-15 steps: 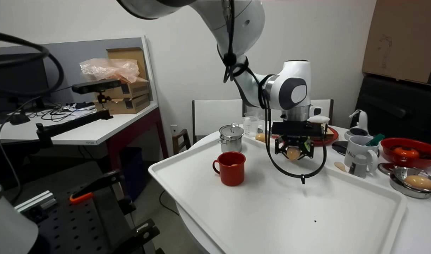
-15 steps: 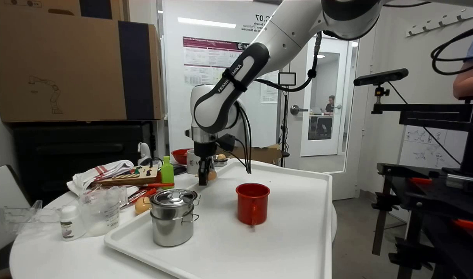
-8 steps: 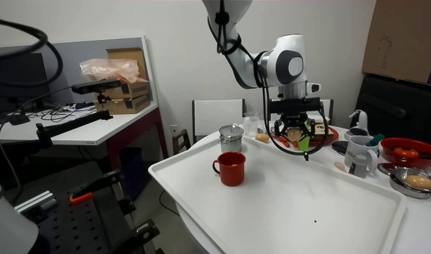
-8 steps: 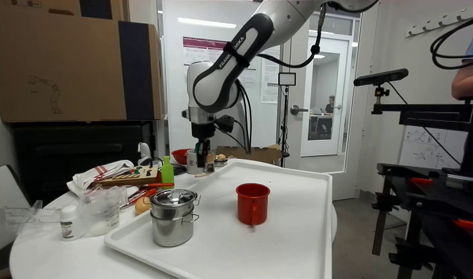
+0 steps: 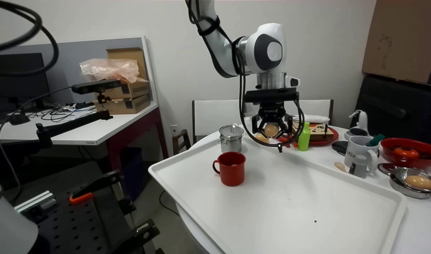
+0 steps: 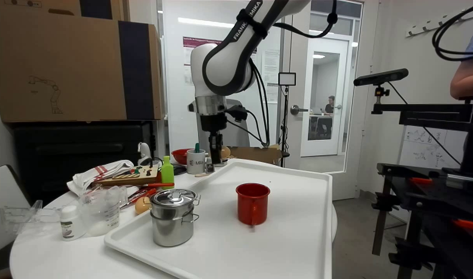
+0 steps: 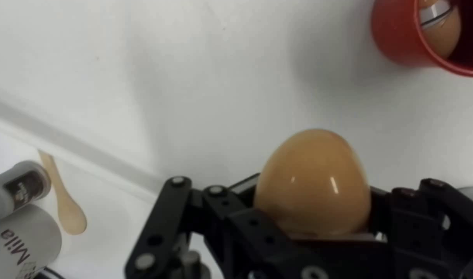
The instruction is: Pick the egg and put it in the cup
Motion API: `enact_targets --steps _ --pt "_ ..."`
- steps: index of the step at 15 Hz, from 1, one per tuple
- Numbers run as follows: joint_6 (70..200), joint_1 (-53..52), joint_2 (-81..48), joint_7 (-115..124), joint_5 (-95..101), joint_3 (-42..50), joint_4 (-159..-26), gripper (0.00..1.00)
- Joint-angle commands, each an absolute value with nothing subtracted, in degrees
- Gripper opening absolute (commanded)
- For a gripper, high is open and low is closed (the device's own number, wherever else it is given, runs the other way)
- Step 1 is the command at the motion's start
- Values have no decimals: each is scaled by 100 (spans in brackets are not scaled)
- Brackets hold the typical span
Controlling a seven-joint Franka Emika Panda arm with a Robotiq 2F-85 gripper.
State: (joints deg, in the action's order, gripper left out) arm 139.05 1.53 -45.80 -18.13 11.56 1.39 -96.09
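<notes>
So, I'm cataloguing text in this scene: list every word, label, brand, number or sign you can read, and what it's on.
"Mila": white mug; marks beside it are blurred.
"FRANK … MIKA": robot arm; letters by its black strap are hidden or unclear.
Too small or blurred to read: labels on the grey jar and white bottle, markings on the measuring jug, the poster, writing on the whiteboard, the desk-edge sticker.

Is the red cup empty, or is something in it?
Not empty: looking into the red cup, the wrist view shows something tan and rounded inside. How full, I can't tell: the picture's edge cuts the cup off.
</notes>
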Motion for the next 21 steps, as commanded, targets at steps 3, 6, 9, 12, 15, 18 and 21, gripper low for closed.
enact_targets --steps 3,6,9,12,15,18,21 --pt "13574 152 -4332 -1729 1130 -17 -10065 9" --pt "13884 22 -4188 -1380 1217 85 -10318 9" --pt "14266 -78 -4008 -921 1217 183 -10656 9" --pt "14532 -177 -3816 -496 1202 284 -11011 9" --pt "14756 -269 -3626 -117 1196 379 -11384 9" --pt "14870 -355 -3451 172 1185 438 -11735 9" --pt "14935 -438 -3281 410 1165 448 -12056 9"
